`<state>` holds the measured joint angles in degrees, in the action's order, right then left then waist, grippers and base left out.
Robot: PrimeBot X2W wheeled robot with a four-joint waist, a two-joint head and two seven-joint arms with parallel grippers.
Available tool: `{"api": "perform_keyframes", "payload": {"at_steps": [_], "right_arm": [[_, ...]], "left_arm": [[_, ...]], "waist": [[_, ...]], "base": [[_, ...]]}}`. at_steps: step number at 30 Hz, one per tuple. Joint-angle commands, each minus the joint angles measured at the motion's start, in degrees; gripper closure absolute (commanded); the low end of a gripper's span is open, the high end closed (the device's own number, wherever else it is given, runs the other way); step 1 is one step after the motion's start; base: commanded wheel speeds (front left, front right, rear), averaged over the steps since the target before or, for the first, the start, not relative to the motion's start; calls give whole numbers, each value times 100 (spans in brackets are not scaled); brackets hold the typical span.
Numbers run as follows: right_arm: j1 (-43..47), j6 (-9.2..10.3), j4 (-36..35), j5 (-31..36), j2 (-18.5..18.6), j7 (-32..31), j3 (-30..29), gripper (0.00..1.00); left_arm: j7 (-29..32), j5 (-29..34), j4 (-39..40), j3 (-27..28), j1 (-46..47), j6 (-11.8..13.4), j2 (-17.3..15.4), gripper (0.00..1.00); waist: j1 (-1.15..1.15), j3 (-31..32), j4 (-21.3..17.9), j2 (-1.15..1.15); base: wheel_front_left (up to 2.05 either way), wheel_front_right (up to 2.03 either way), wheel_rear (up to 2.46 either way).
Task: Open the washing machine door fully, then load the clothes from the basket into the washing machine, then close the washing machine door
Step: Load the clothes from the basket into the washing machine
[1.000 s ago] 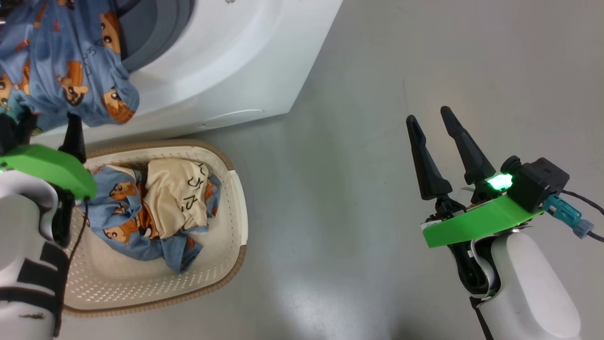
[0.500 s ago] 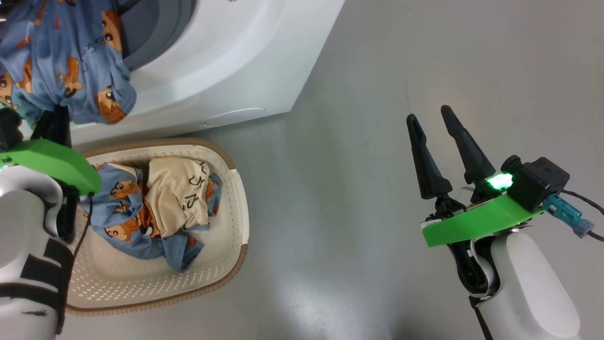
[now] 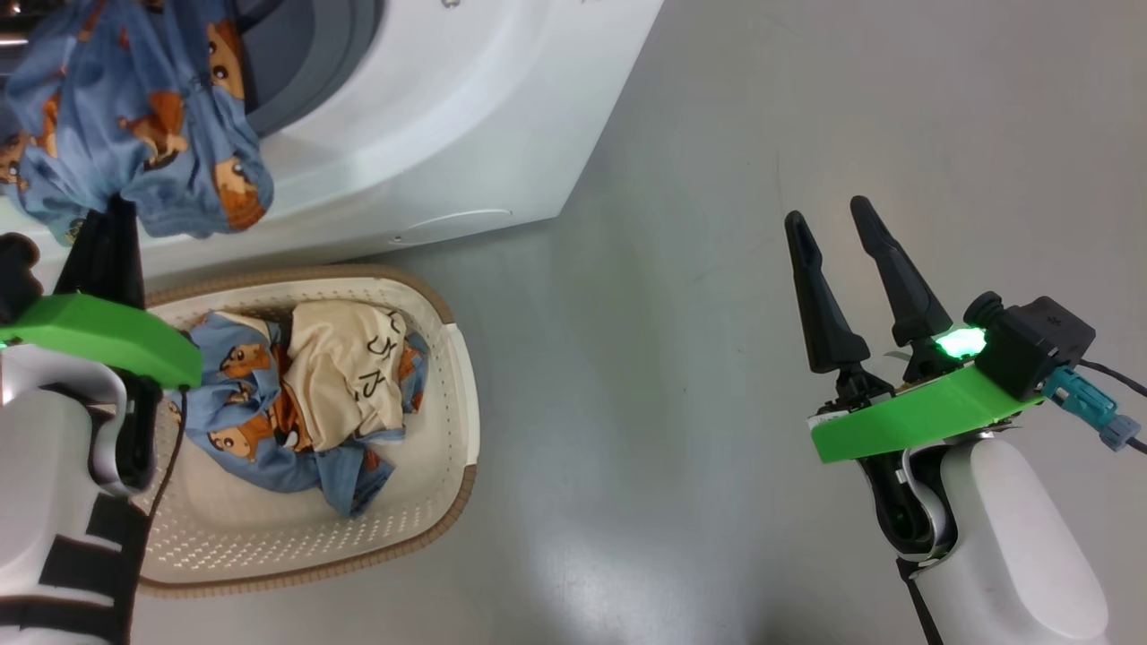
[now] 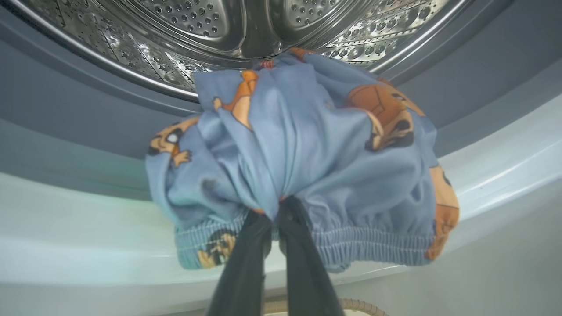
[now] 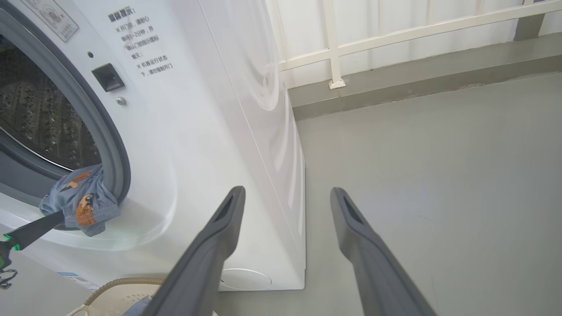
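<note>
Here the blue bear garment (image 4: 307, 145) hangs at the grey ring (image 4: 66, 109) of the washing machine (image 3: 448, 116), pinched in the closed left gripper (image 4: 277, 210). Just below, the basket (image 3: 452, 403) holds more clothes (image 3: 314, 394). The right gripper (image 3: 826, 213) stands open, empty, over grey floor (image 3: 672, 358).

A smooth grey floor (image 3: 699, 376) with a dull sheen carries a pale patch of reflected light. At its far edge a low grey kerb (image 5: 417, 83) runs below a white railing (image 5: 395, 38), whose 1 upright post (image 5: 331, 44) stands on the kerb, with a white wall (image 5: 386, 17) behind
</note>
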<state>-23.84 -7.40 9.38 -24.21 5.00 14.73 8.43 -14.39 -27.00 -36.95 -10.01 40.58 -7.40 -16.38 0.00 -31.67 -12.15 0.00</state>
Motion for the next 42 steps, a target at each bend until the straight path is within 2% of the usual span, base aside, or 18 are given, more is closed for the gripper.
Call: {"api": "perform_keyframes", "payload": {"at_steps": [1, 9, 16, 18, 23, 28, 33, 37, 38, 42], "right_arm": [[88, -9, -131, 31, -30, 27, 91, 0], [108, -9, -150, 37, -24, 27, 67, 0], [67, -9, -152, 36, -32, 27, 112, 0], [38, -9, -153, 33, -40, 27, 142, 0], [-26, -9, -150, 23, -64, 27, 214, 0], [-79, -9, -154, -10, -98, 27, 263, 0], [-103, -9, -157, -54, -149, 27, 323, 0], [-117, -9, -169, -85, -178, 27, 357, 0], [-137, -9, -164, -99, -188, 27, 384, 0], [-140, -9, -186, -97, -198, 27, 341, 0]], "left_arm": [[-61, 30, 282, 232, -129, -6, -225, 100], [-61, 140, 1500, 449, -412, 117, -147, 100], [223, 29, 1682, 505, 69, 221, -163, 100], [327, -89, 1511, 540, 371, 213, -129, 100], [552, 52, 666, 437, 1298, 239, -268, 100], [712, 278, -228, 255, 2254, 237, -428, 100], [844, 456, -963, 176, 3045, 350, -622, 100], [898, 395, -1466, 241, 3616, 319, -759, 100], [1009, 447, -1760, 189, 3796, 312, -857, 0], [1277, 446, -2275, 119, 4071, 295, -885, 0]], "waist": [[0, 9, 16, 0], [0, -22, 35, 0], [0, -113, 1, 0], [0, -160, -31, 0], [0, -284, -180, 0], [0, -417, -392, 0], [0, -549, -639, 0], [0, -664, -815, 0], [0, -696, -897, 0], [0, -722, -940, 0]], "base": [[0, 0, 0], [0, 0, 0], [0, 0, 0], [0, 0, 0], [0, 0, 0], [0, 0, 0], [0, 0, 0], [0, 0, 0], [0, 0, 0], [0, 0, 0]]}}
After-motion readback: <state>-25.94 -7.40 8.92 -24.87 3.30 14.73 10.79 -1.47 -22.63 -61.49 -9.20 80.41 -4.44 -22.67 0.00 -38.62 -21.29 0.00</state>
